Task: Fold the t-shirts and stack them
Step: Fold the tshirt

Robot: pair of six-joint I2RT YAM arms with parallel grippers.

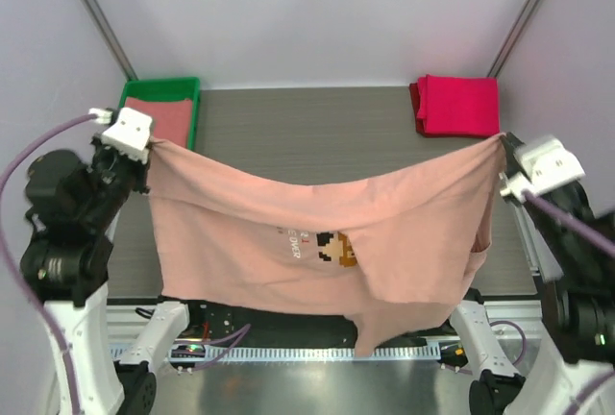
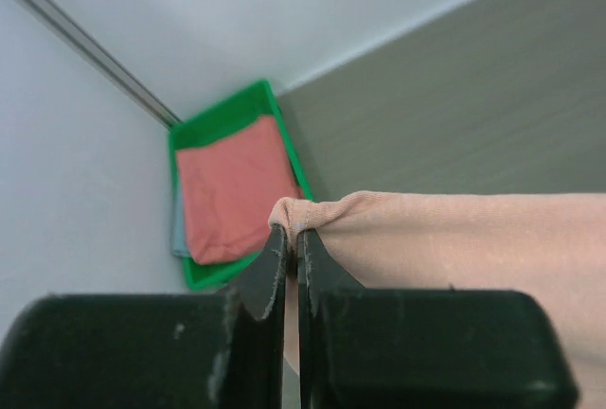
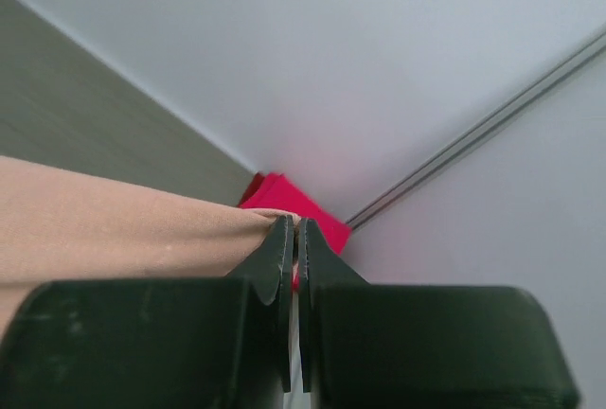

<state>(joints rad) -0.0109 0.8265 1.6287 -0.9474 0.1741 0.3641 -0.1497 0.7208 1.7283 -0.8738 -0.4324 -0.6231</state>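
Note:
A dusty salmon-pink t-shirt (image 1: pixel 288 208) with a pixel-art print (image 1: pixel 336 248) hangs stretched in the air between my two grippers, its lower edge drooping over the table's near edge. My left gripper (image 1: pixel 150 144) is shut on the shirt's left corner (image 2: pixel 295 212). My right gripper (image 1: pixel 502 142) is shut on the shirt's right corner (image 3: pixel 270 216). A folded bright magenta t-shirt (image 1: pixel 457 105) lies at the far right corner of the table; it also shows in the right wrist view (image 3: pixel 303 208). A folded salmon t-shirt (image 1: pixel 165 117) lies in the bin, with a grey one under it (image 2: pixel 179 229).
A green plastic bin (image 1: pixel 192 84) stands at the far left corner of the grey table (image 1: pixel 307 127); it also shows in the left wrist view (image 2: pixel 220 117). White walls with metal posts enclose the table. The arms' bases and cables sit along the near edge.

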